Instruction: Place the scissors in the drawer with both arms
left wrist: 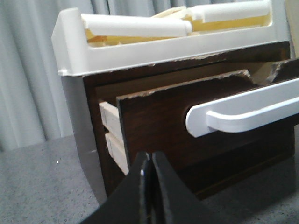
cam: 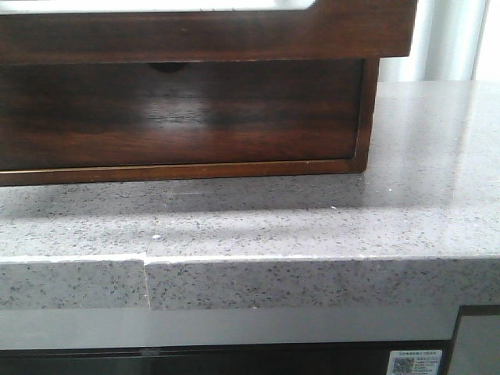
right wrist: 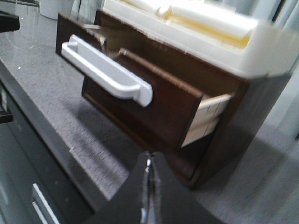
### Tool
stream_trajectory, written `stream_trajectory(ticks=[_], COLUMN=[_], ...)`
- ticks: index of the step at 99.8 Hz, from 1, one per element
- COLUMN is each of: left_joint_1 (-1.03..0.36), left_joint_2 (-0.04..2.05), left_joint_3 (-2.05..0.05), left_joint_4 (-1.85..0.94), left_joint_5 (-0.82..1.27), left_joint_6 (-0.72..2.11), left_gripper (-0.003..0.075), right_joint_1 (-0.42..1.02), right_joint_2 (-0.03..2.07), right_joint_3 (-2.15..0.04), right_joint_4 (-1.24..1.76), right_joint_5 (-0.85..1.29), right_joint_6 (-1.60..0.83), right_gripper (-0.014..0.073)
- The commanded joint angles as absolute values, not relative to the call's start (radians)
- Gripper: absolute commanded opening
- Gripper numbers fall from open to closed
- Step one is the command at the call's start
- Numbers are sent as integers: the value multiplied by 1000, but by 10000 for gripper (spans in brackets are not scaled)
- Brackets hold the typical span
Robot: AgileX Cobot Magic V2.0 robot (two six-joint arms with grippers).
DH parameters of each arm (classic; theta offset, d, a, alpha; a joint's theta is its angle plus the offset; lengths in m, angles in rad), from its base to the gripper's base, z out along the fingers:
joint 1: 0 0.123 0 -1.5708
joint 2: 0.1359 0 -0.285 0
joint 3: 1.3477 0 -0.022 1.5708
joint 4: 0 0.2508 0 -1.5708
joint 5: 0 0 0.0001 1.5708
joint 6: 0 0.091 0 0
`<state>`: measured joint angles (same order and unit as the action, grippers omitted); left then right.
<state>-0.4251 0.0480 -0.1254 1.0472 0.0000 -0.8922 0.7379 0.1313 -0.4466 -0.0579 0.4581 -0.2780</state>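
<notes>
The left gripper is clenched, its two dark fingers pressed together with nothing between them, hovering just in front of the drawer. The right gripper is likewise closed tight and empty, poised over the grey speckled countertop near the cabinet's other front corner.

The drawer, a glossy dark brown front carrying a long white handle, stands pulled part-way out of the wooden cabinet; pale side panels of the drawer box show on both sides between the front and the cabinet body. Its top edge looks chipped and ragged in the left wrist view. In the front view the drawer juts over a lower drawer that sits shut beneath it, a small dark notch at that one's top edge.

A white plastic tray with yellowish contents rests on top of the cabinet. The cabinet stands on the countertop, and grey curtains hang behind. The scissors appear in none of the three views.
</notes>
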Motion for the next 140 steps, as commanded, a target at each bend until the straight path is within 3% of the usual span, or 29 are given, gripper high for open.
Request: stream_trajectory(ticks=[1, 33, 71, 140], left_joint_1=[-431, -431, -431, -431], left_joint_2=[59, 59, 59, 59], left_joint_3=[-138, -121, -123, -115], left_joint_4=[1025, 1025, 1000, 1002], left_joint_5=[-12, 64, -68, -66], left_joint_6=[-907, -907, -907, -907], left_gripper=[-22, -22, -22, -22], right_joint_1=[738, 738, 738, 738], right_joint_2=[130, 131, 131, 131], right_joint_3=[-407, -262, -262, -262], right_joint_4=[-58, -58, -58, -58], right_joint_5=[337, 290, 284, 284], right_joint_6=[-217, -217, -217, -217], right_gripper=[-60, -60, -61, -61])
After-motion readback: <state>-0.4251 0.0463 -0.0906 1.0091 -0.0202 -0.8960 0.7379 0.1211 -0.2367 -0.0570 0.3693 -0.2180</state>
